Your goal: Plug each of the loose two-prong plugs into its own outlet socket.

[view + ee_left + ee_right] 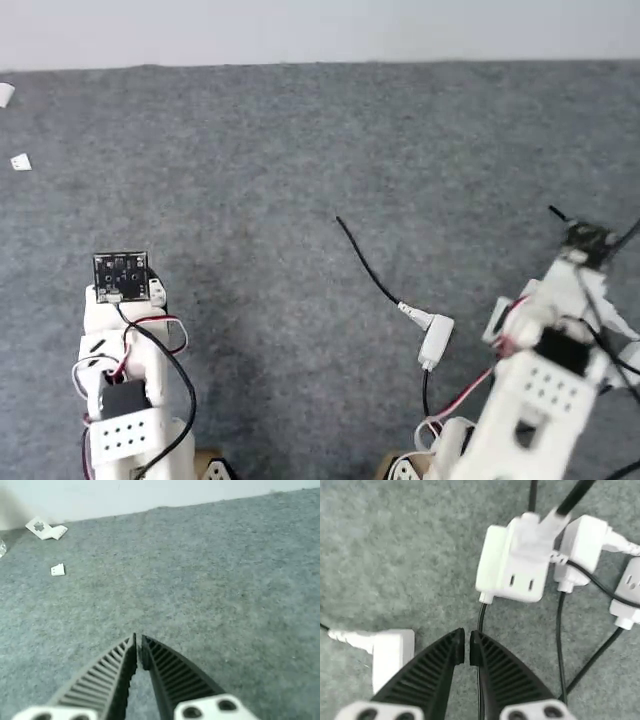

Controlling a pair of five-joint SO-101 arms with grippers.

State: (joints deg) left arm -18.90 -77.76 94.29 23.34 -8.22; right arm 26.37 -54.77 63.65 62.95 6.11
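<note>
While its black ribbed fingers (pixel 430 672) are pressed together on nothing, the right tool (pixel 466 647) hangs over the grey carpet (pixel 395 540). Just beside it lies a white plug (pixel 392 652). Just ahead, a white outlet socket (pixel 512 575) shows two slots, with black cords (pixel 560 630) trailing around it. The left tool (pixel 139 650), well apart from them, is likewise pressed together.

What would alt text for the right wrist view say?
The right gripper, shut on nothing, hangs over grey carpet facing a white outlet socket. A white plug lies beside the gripper; more white connectors and black cables lie beyond.
</note>
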